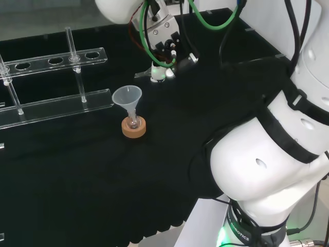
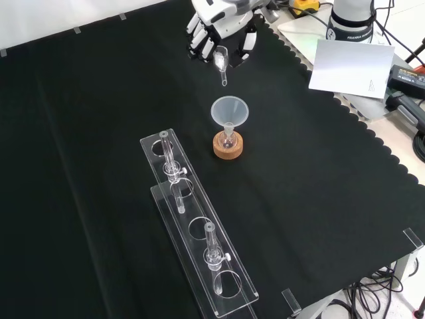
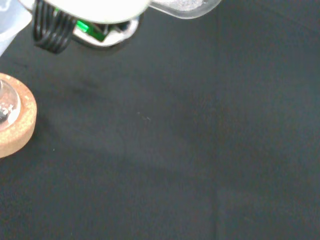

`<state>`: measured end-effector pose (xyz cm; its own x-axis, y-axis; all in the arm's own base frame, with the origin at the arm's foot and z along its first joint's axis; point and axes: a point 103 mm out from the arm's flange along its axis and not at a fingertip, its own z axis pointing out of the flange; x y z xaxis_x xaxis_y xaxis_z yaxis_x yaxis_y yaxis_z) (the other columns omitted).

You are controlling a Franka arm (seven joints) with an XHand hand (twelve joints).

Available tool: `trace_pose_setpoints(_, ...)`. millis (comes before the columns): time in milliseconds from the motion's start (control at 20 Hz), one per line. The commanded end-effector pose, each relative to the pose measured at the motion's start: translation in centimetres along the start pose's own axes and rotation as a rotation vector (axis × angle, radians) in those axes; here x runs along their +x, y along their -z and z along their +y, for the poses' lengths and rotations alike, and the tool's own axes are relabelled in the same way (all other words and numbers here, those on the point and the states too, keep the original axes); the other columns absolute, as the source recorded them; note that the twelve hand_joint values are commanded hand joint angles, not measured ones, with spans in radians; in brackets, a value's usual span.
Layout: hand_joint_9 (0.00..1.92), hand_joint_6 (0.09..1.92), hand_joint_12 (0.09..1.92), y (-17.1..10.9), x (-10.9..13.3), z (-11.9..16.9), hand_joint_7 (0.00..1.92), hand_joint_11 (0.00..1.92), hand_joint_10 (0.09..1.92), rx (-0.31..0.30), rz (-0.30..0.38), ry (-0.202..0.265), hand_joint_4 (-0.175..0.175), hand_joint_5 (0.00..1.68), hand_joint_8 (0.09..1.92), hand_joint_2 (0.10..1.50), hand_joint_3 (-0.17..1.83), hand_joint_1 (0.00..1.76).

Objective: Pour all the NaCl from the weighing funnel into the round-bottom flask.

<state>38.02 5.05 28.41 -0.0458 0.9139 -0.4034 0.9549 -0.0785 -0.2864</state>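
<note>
A small round-bottom flask (image 2: 228,138) sits in a cork ring (image 2: 228,146) mid-cloth, with a clear plastic funnel (image 2: 230,110) standing in its neck. In the front view the hand (image 2: 219,23) is at the top, its fingers curled round the clear weighing funnel (image 2: 221,61). The weighing funnel's spout points nearly level toward the front, above and a little beyond the plastic funnel's rim, apart from it. The head view shows the hand (image 1: 162,43) to the right of the plastic funnel (image 1: 127,96) and cork ring (image 1: 134,128). White grains lie in the weighing funnel (image 3: 187,6) in the wrist view, with the cork ring (image 3: 17,125) nearby.
A clear acrylic tube rack (image 2: 199,239) with glass tubes stands in front of the flask in the front view, to its left in the head view (image 1: 51,82). A white paper sheet (image 2: 350,66) lies past the cloth's scalloped edge at the right.
</note>
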Motion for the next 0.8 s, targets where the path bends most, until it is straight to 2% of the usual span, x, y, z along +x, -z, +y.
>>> trace_pose_setpoints(50,0.92,0.75,1.11,0.2,0.8,0.0,0.58,0.72,0.38,0.010,-0.045,0.006,0.175,1.22,0.67,0.69,0.62,1.11)
trace_pose_setpoints(800,0.92,0.75,1.10,0.0,2.6,0.6,0.58,0.73,0.38,0.041,-0.143,0.015,0.175,1.22,0.68,0.69,0.62,1.11)
